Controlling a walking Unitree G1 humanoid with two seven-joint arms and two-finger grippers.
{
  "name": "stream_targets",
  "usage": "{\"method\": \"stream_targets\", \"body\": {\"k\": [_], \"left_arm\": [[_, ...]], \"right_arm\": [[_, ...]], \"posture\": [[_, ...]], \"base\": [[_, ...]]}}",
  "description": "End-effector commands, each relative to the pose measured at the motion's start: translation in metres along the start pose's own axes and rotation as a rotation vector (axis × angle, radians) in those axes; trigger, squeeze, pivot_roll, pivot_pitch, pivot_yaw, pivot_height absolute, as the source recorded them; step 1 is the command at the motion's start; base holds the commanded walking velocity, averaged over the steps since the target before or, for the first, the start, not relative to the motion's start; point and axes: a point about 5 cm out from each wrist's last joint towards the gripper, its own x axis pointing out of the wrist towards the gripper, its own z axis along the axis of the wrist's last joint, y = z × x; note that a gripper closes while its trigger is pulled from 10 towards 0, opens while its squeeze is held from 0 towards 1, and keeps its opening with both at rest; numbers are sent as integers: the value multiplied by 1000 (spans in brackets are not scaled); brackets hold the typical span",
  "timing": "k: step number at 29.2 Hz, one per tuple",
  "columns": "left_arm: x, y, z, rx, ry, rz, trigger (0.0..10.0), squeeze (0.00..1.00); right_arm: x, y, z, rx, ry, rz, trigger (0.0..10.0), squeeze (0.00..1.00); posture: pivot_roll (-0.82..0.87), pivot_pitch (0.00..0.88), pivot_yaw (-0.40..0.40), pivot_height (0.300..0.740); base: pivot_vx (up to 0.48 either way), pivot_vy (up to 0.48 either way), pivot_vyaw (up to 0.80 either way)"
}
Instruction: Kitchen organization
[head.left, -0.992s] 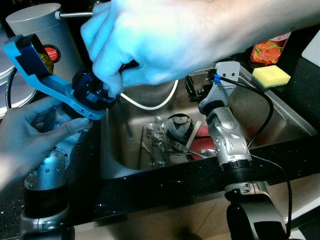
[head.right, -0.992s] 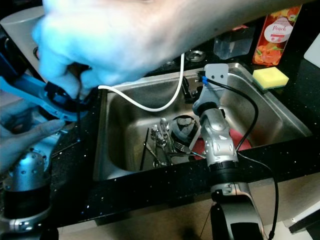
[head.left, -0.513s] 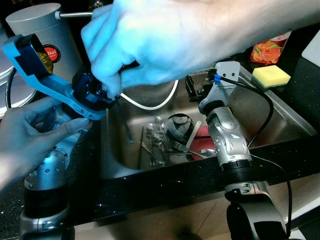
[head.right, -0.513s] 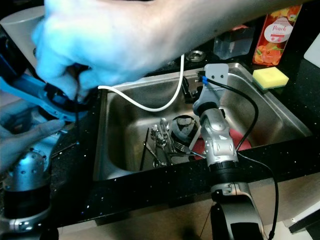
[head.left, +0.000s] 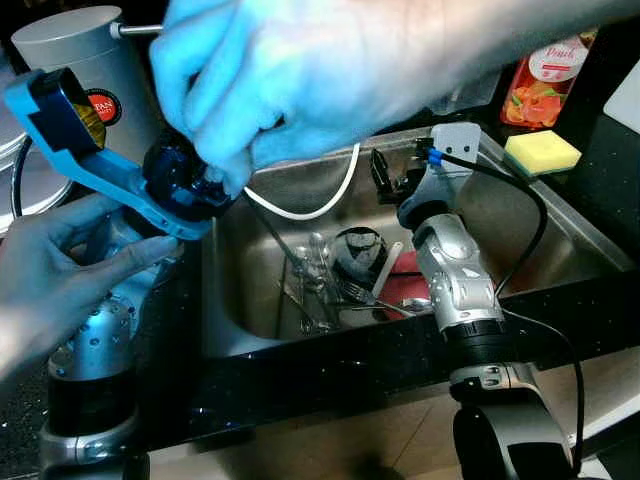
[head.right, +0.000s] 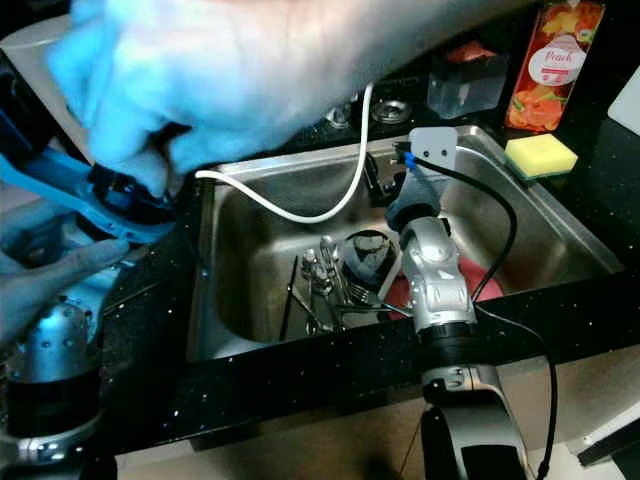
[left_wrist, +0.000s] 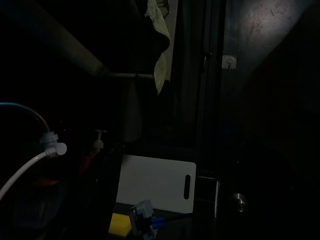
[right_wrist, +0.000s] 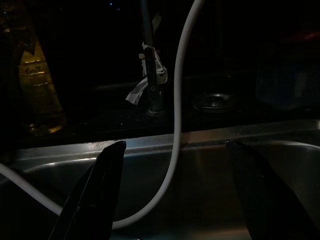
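My right arm reaches over the steel sink. Its gripper is open, both black fingers spread wide with nothing between them, facing the sink's back wall and a white hose. Several pieces of cutlery, a dark round item and a red plate lie in the sink. On the left, a person's two hands hold a blue mount at the end of my left arm. They cover that gripper.
A yellow sponge and a peach bottle stand at the sink's back right. A metal canister stands at the back left. The black counter edge runs across the front. The dark left wrist view shows a white cutting board.
The person's upper hand has shifted a little up and left on the blue mount. My right arm and the sink's contents have not moved.
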Motion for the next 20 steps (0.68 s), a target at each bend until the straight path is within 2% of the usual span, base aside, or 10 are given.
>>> {"method": "stream_targets", "body": {"k": [1,20], "left_arm": [[0,0,-3,-10,7,3,10000,0],[0,0,-2,-9,7,3,10000,0]], "right_arm": [[1,3,2,9,-10,5,10000,0],[1,4,2,10,-11,4,10000,0]], "posture": [[-79,0,89,740],[-78,0,90,740]], "base": [[0,0,0],[0,0,0]]}}
